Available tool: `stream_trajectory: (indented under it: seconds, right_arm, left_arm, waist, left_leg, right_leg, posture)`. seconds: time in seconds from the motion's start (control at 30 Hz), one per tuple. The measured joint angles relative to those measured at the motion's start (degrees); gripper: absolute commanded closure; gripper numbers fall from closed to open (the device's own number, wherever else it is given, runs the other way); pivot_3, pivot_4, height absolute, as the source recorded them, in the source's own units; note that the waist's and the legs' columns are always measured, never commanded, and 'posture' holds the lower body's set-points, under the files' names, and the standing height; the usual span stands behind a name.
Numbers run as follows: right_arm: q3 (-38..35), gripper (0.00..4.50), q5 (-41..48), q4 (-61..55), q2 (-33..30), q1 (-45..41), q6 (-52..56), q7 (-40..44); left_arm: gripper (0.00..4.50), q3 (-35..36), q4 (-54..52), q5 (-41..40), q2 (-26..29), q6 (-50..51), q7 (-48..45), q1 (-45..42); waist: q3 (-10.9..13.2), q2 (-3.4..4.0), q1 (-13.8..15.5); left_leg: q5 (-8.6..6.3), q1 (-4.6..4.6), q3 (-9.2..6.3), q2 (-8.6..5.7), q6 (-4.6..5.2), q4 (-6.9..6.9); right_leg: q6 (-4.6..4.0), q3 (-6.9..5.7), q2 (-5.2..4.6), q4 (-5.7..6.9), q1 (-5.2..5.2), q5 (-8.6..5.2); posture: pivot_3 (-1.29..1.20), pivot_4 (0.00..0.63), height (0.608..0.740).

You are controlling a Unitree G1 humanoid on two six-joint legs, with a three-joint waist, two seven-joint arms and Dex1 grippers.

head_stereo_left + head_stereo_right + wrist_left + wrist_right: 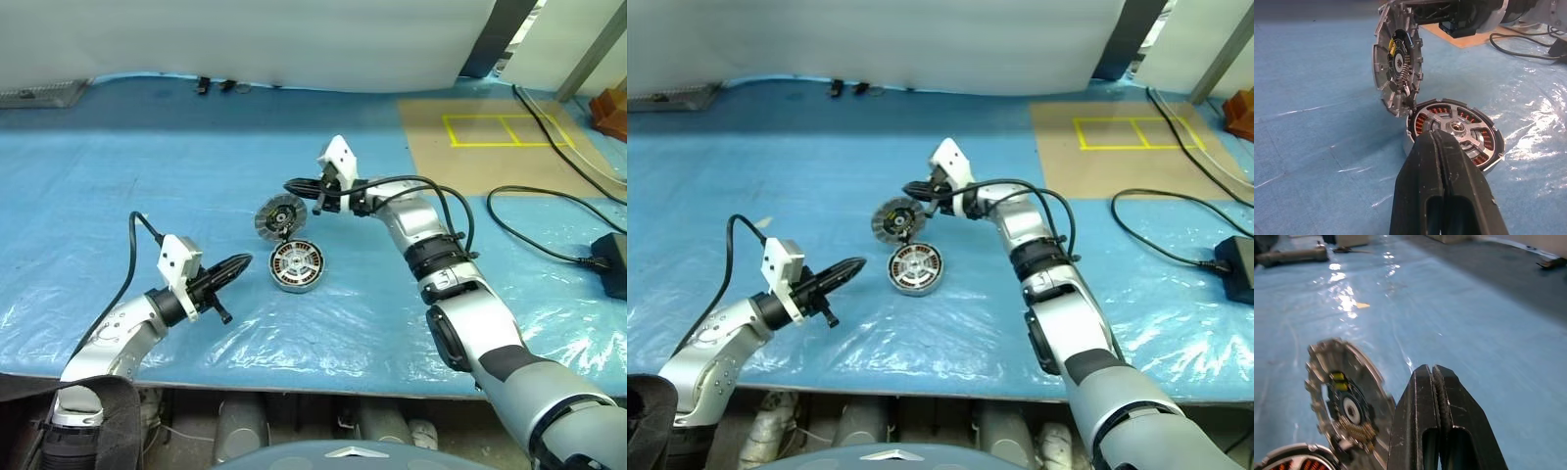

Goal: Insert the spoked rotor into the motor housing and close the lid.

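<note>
The motor housing (296,267) lies flat on the blue plastic-covered surface (147,186) near the middle of the left eye view, with the spoked rotor (1457,128) already seated in it: silver spokes and a black rim over coppery windings. In the left wrist view the housing's near edge is hidden behind the left gripper (1437,139), whose black fingers are pressed together on nothing.

The lid (280,215) stands on edge just above and left of the housing, its ribbed face with the dark centre and small coloured marks turned toward the camera. Its lower edge seems to touch the housing's rim, though the contact is hard to make out.

The right gripper (294,186) reaches in from the right at the lid's top edge. Its fingers are closed, and whether they merely touch the rim or pinch it cannot be told; in the right wrist view the lid (1349,404) is blurred and cut off at the bottom of the frame.
</note>
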Motion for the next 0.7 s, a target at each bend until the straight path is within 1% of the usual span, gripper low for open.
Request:
stream_trajectory:
  seconds: [0.1, 0.17, 0.2, 0.27, 0.37, 0.4, 0.53, 0.7]
  right_arm:
    - [0.0, 4.50, 0.0, 1.4, 1.1, -1.6, -1.4, 1.3]
    - [0.0, 4.50, -0.1, 1.6, 1.4, -1.9, -1.9, 1.5]
    - [0.0, 4.50, -0.1, 1.2, 1.3, -1.7, -1.9, 1.8]
    - [0.0, 4.50, 0.1, -0.2, 0.9, -0.9, -1.8, 2.5]
    - [-0.6, 4.50, 1.2, -4.2, -1.3, 1.6, -0.2, 4.6]
    - [-0.8, 4.50, 1.4, -4.9, -1.7, 2.0, 0.3, 4.8]
    - [-4.2, 4.50, 6.1, -13.5, -6.0, 6.5, 7.0, 7.2]
    - [-7.0, 4.50, 9.1, -22.7, -10.0, 10.6, 12.9, 5.9]
  left_arm:
    - [4.48, 0.8, 2.0, 2.2, 0.1, -2.5, 2.2, -0.1]
    - [4.48, 1.9, 6.0, 5.2, 0.1, -4.5, 5.3, -2.1]
    - [4.48, 2.7, 8.7, 6.2, 0.1, -5.1, 6.9, -4.6]
    - [4.48, 3.6, 11.0, 7.1, 0.6, -6.0, 8.1, -7.5]
    - [4.48, 3.2, 17.9, 9.0, 0.8, -8.7, 8.5, -14.8]
    - [4.48, 3.2, 19.0, 9.3, 0.8, -9.3, 8.4, -15.9]
    - [4.48, 0.2, 26.2, 8.0, -1.5, -11.2, 2.8, -25.1]
    - [4.48, -2.9, 32.9, 5.6, -2.9, -12.2, -7.4, -33.1]
  waist:
    - [0.0, 0.00, 0.0]
    - [0.0, 0.00, 0.1]
    - [0.0, 0.00, 0.3]
    - [0.0, -0.02, 0.4]
    - [0.0, -0.02, 0.8]
    - [0.0, -0.02, 0.7]
    - [0.0, -0.03, 1.5]
    - [0.0, -0.04, 1.6]
  left_leg:
    - [0.00, 0.00, 0.00, 0.00, 0.05, -0.01]
    - [0.00, -0.01, -0.01, 0.01, 0.05, 0.04]
    - [0.00, -0.02, -0.02, 0.00, 0.05, 0.10]
    - [-0.01, -0.05, -0.03, -0.01, 0.04, 0.21]
    - [0.02, -0.04, -0.03, -0.03, 0.09, 0.23]
    - [0.03, -0.04, -0.04, -0.02, 0.09, 0.24]
    - [0.18, -0.08, -0.03, -0.03, -0.07, 0.23]
    - [0.19, -0.05, -0.01, -0.06, -0.10, 0.19]
  right_leg:
    - [0.00, 0.00, 0.00, 0.00, -0.01, 0.00]
    - [0.00, -0.02, 0.00, 0.04, 0.00, 0.00]
    - [0.00, -0.02, -0.02, 0.10, 0.00, 0.00]
    - [0.00, -0.01, -0.04, 0.13, 0.02, 0.01]
    - [0.01, -0.01, -0.06, 0.17, 0.03, 0.02]
    - [0.01, -0.01, -0.05, 0.17, 0.02, 0.02]
    - [0.01, -0.01, -0.04, 0.17, 0.00, 0.02]
    - [0.00, -0.01, 0.03, 0.18, -0.02, 0.02]
  posture:
    - [0.00, 0.150, 0.740]
    - [0.00, 0.150, 0.740]
    - [0.00, 0.150, 0.740]
    - [0.00, 0.150, 0.740]
    - [0.00, 0.150, 0.740]
    - [0.00, 0.150, 0.740]
    - [0.00, 0.150, 0.740]
    - [0.00, 0.150, 0.740]
